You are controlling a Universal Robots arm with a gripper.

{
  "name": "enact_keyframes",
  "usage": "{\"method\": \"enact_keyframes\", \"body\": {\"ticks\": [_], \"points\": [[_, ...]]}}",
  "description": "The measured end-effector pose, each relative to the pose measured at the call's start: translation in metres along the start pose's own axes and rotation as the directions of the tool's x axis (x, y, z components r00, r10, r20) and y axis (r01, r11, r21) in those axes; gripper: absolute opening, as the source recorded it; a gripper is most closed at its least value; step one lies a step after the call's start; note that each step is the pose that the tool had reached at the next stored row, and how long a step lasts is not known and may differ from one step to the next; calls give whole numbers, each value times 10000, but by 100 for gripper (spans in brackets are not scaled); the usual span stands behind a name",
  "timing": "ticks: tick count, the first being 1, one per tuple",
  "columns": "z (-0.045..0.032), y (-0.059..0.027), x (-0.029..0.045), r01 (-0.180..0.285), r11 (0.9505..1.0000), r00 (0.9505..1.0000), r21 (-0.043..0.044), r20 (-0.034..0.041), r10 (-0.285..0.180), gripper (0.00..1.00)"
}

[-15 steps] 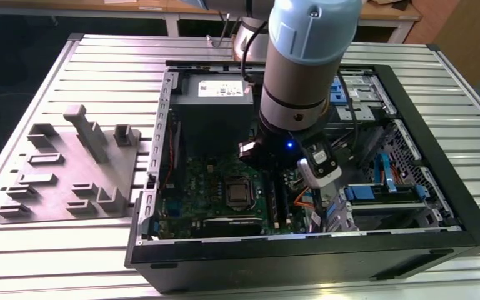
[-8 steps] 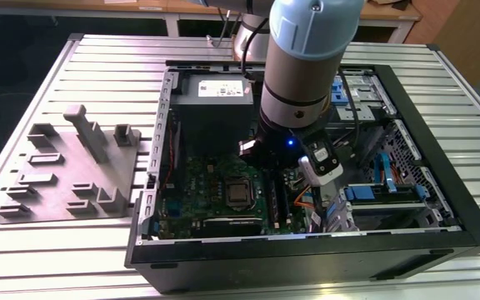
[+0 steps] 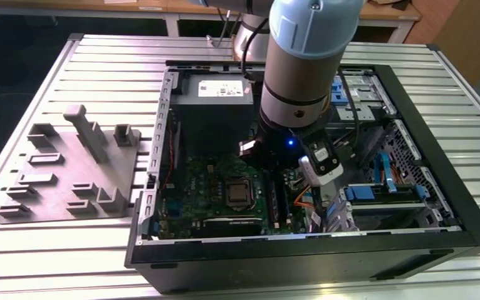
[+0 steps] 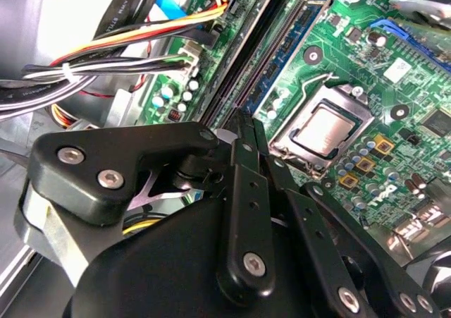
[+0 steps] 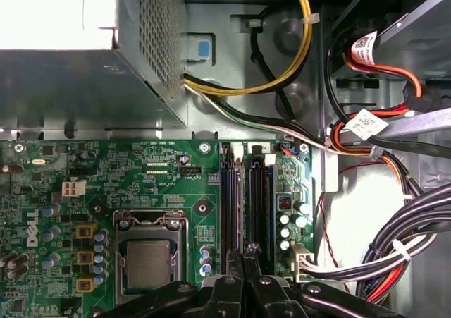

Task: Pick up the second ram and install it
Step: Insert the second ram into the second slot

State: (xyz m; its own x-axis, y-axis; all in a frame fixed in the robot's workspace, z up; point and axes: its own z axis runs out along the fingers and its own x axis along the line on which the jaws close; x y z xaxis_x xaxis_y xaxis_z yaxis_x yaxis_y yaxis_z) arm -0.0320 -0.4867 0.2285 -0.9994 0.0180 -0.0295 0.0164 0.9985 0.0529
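My arm [image 3: 307, 75] reaches down into the open computer case [image 3: 307, 250], over the green motherboard [image 5: 106, 170]. In both wrist views my gripper [image 5: 243, 256] [image 4: 243, 120] is shut, its black fingertips pressed together just above the memory slots [image 4: 271, 50] beside the processor socket [image 5: 148, 261]. The second ram [image 5: 255, 198], a long dark stick, stands edge-on in a slot right under the tips. I cannot tell whether the tips touch it. Another dark stick [image 5: 227, 198] sits in the neighbouring slot.
Cable bundles [image 5: 394, 247] lie close beside the slots, and the power supply box [image 5: 91, 71] stands past them. Drive bays [image 3: 382, 187] fill the case on the exterior view's right. A grey holder fixture [image 3: 69, 169] rests on the slatted table [image 3: 57, 250] at the exterior view's left.
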Motion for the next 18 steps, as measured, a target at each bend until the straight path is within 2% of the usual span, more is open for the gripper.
{"method": "enact_keyframes", "body": {"ticks": [4, 18], "points": [[28, -2, 1, 0, 10000, 10000, 0, 0, 0, 11], [53, -3, 2, -1, 10000, 10000, -6, 0, 1, 11]]}}
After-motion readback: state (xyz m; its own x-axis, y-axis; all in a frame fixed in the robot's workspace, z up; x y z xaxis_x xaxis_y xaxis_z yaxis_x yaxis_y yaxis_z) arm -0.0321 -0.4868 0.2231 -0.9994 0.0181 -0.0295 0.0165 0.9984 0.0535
